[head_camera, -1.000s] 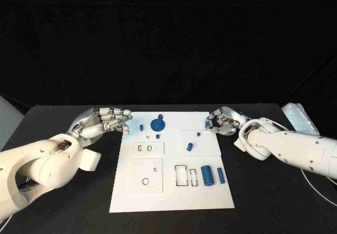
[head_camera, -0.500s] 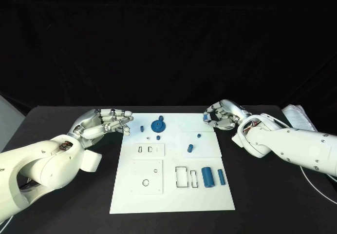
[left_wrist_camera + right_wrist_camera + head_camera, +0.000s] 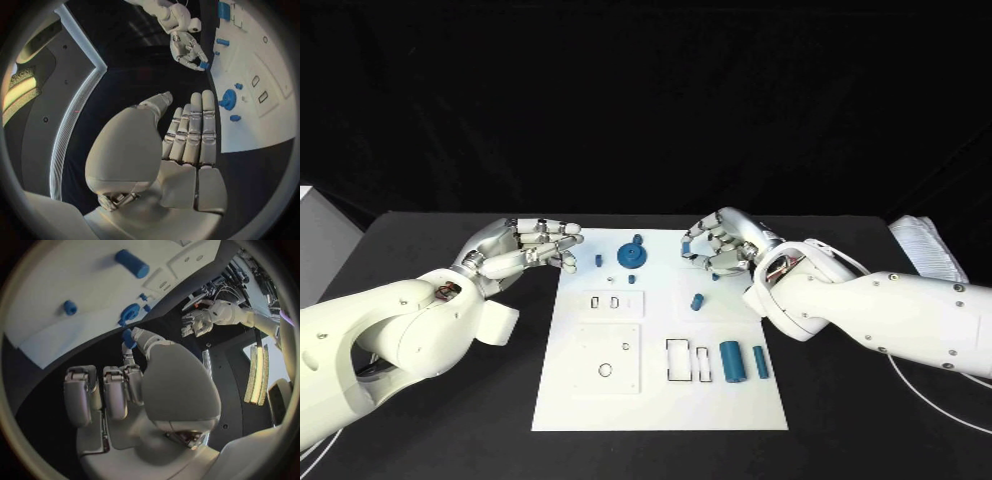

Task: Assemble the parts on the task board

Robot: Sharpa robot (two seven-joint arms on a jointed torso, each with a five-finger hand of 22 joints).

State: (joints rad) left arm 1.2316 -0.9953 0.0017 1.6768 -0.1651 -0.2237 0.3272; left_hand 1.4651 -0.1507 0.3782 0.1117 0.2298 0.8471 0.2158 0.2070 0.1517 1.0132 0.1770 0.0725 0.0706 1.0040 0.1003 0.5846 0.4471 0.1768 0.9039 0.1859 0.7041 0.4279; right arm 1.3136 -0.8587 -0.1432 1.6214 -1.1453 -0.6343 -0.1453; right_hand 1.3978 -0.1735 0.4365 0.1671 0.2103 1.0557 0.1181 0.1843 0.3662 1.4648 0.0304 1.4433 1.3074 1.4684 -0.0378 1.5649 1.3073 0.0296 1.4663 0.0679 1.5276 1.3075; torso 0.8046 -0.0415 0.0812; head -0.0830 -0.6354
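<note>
The white task board lies in the middle of the black table. A blue gear stands near its far edge, with a small blue peg beside it. Another peg lies mid-board, and two blue cylinders lie near the right edge. My right hand hovers over the far right corner and pinches a small blue part between thumb and finger. The left wrist view shows that part at the fingertips. My left hand hangs just off the far left corner, fingers extended and holding nothing.
Rectangular and round recesses mark the board's left half, and slots sit beside the cylinders. A white bundle lies at the table's right edge. A pale cable runs under my right arm.
My right hand has moved left with the small blue part, from beside the board to over its far right corner. My left hand has stayed roughly in place.
</note>
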